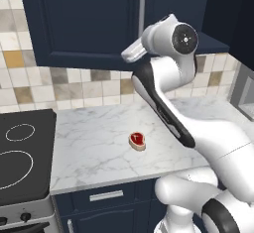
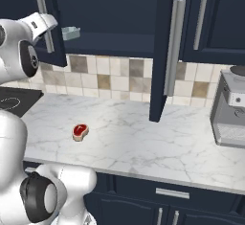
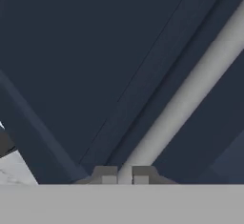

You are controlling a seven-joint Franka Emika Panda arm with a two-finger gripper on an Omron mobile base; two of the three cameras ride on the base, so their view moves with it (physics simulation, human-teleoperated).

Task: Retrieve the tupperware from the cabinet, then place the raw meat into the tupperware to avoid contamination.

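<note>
The jaws are empty in front of the long silver bar handle [image 3: 188, 92] of the navy wall cabinet [image 2: 107, 8], with the bar running behind the right fingertip in the hand view. In the right base view one cabinet door [image 2: 160, 51] is standing open, edge-on over the table [image 2: 158, 142], and the gripper [image 2: 48, 20] is sitting by the handle of the left door. The pale tupperware [image 2: 71, 32] is resting on the cabinet shelf just beside the hand. The raw meat [image 1: 137, 141] is lying alone on the marble table, well apart from the arm's reach point and from the black cooktop [image 1: 22, 152].

The likely trouble is in the pull. The fingertips are in front of a smooth round bar, not gripping it, so if the arm is drawing straight back instead of following the door's arc, the bar is liable to slip out and the door to stay where it is. A swinging door may also be crowding the tupperware's exit path, and a careless reach past it could be knocking the light container off the shelf edge.
</note>
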